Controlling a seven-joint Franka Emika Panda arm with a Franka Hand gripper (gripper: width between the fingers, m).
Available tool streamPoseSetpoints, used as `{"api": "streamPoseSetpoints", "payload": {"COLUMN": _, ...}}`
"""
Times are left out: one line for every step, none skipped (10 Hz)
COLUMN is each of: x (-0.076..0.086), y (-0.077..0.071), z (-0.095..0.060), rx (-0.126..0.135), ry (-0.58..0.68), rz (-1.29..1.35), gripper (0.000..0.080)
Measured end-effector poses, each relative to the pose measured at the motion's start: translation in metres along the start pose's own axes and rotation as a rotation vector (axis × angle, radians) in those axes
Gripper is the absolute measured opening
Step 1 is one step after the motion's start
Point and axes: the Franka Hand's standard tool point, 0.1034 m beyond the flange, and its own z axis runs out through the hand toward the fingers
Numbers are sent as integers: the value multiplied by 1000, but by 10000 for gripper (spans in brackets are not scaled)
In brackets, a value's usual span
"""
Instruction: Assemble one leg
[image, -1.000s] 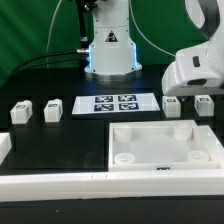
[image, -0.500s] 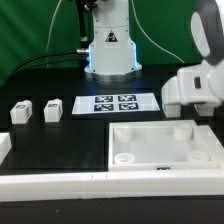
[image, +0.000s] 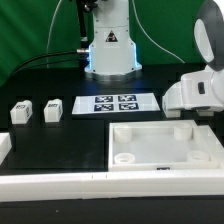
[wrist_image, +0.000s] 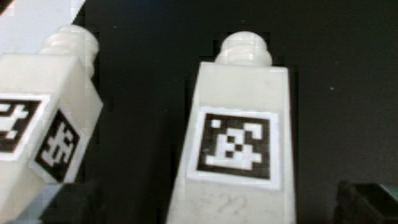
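the leg (wrist_image: 240, 90) shows a black-and-white tag (wrist_image: 237, 142), print below unreadable; the gripper (wrist_image: 214, 203) is released, dark gaps flanking the leg's edges.

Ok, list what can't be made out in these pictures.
- Wrist view: the dark claw fingers are cropped by the edge and blurred.
- Wrist view: one small white stubby leg is cut by the edge.
- Exterior view: the arm's white wrist housing hides those fingers and whatever lies below.
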Motion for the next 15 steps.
{"api": "streamPoseSetpoints", "payload": {"x": 0, "y": 0, "z": 0, "rx": 0, "ry": 1, "rz": 0, "gripper": 640}}
{"api": "streamPoseSetpoints", "payload": {"x": 0, "y": 0, "z": 0, "rx": 0, "ry": 1, "rz": 0, "gripper": 640}}
{"api": "streamPoseSetpoints", "payload": {"x": 0, "y": 0, "z": 0, "rx": 0, "ry": 1, "rz": 0, "gripper": 451}}
{"api": "streamPoseSetpoints", "payload": {"x": 0, "y": 0, "z": 0, "rx": 0, "ry": 1, "rz": 0, "gripper": 307}}
{"api": "streamPoseSetpoints", "payload": {"x": 0, "y": 0, "z": 0, "rx": 1, "ry": 1, "rz": 0, "gripper": 307}}
{"api": "streamPoseSetpoints", "payload": {"x": 0, "y": 0, "z": 0, "rx": 1, "ry": 1, "rz": 0, "gripper": 307}}
{"api": "streamPoseSetpoints", "payload": {"x": 0, "y": 0, "z": 0, "rx": 1, "ry": 1, "rz": 1, "gripper": 307}}
{"api": "streamPoseSetpoints", "payload": {"x": 0, "y": 1, "z": 0, "rx": 1, "ry": 2, "rz": 1, "gripper": 292}}
{"api": "streamPoseSetpoints", "payload": {"x": 0, "y": 2, "z": -1, "rx": 2, "ry": 4, "rz": 2, "gripper": 292}}
{"api": "streamPoseSetpoints", "payload": {"x": -3, "y": 3, "z": -5, "rx": 3, "ry": 6, "rz": -2, "gripper": 292}}
{"api": "streamPoseSetpoints", "payload": {"x": -10, "y": 7, "z": -11, "rx": 3, "ry": 6, "rz": -9, "gripper": 292}}
{"api": "streamPoseSetpoints", "payload": {"x": -20, "y": 13, "z": -18, "rx": 4, "ry": 5, "rz": -21, "gripper": 294}}
{"api": "streamPoseSetpoints", "payload": {"x": -32, "y": 20, "z": -27, "rx": 6, "ry": 3, "rz": -27, "gripper": 294}}
{"api": "streamPoseSetpoints", "payload": {"x": -46, "y": 29, "z": -39, "rx": 10, "ry": -3, "rz": -29, "gripper": 294}}
{"api": "streamPoseSetpoints", "payload": {"x": -61, "y": 39, "z": -53, "rx": 16, "ry": -3, "rz": -25, "gripper": 294}}
